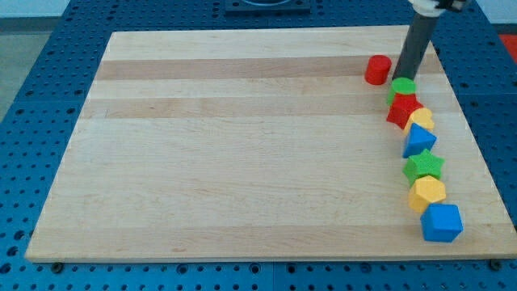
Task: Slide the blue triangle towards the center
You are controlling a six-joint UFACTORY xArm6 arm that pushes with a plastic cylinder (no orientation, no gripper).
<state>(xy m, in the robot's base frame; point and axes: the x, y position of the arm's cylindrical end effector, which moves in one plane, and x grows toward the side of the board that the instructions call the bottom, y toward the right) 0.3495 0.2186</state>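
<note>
The blue triangle (418,141) lies near the board's right edge, in a curved column of blocks. Above it sit a yellow block (421,120), a red star-like block (403,109) and a green round block (403,86). Below it are a green star (424,166), a yellow hexagon (426,193) and a blue cube (441,222). My tip (402,76) is at the top right, just above the green round block, between it and a red cylinder (376,70) to its left. The tip is well above the blue triangle.
The wooden board (242,145) rests on a blue perforated table (48,48). The column of blocks runs close to the board's right edge (477,162).
</note>
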